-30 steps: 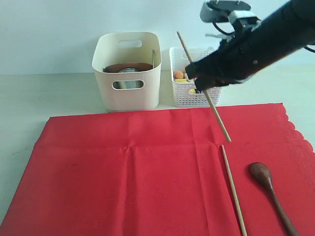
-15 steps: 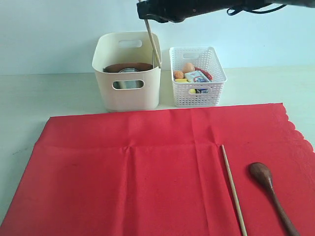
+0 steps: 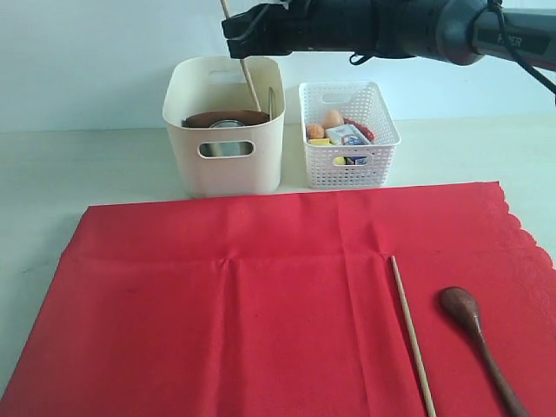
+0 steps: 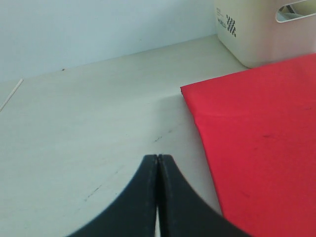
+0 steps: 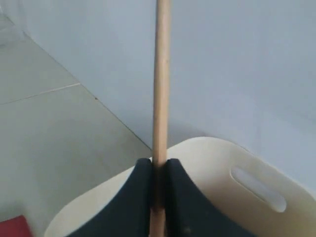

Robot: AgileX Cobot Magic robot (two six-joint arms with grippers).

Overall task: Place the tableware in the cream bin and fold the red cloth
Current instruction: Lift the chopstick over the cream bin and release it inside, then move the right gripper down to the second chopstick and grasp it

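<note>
Right now the right gripper [image 3: 236,33] sits above the cream bin [image 3: 224,165], arm reaching in across the top of the exterior view. Jaws are clamped on one wooden chopstick [image 3: 247,80]. In the right wrist view the two black fingers [image 5: 143,192] pinch the stick [image 5: 162,74] tight, with the bin's rim [image 5: 207,148] and its oval handle cut-out directly beneath.

Held chopstick is tilted. Its upper end runs out of frame and its lower tip is down inside the bin, near the brown plate [image 3: 221,117]. Can't tell if the tip touches the plate.

Bin contents: plate, plus something steel showing through the front handle slot [image 3: 226,149], probably the cup, though the view is too tight to be sure.

Left gripper [image 4: 158,163]: jaws pressed together, holding nothing, hovering over bare table [image 4: 89,123] just off the corner of the red cloth [image 4: 261,138].

Red cloth [image 3: 243,313] lies flat and unfolded in front of the bin, crease lines visible, scalloped edge on the right. On it at the right: the second chopstick [image 3: 411,334] lying lengthwise, and the dark wooden spoon [image 3: 478,334] just beside it, not touching.

White lattice basket [image 3: 347,165] stands next to the bin on its right, food items inside.
</note>
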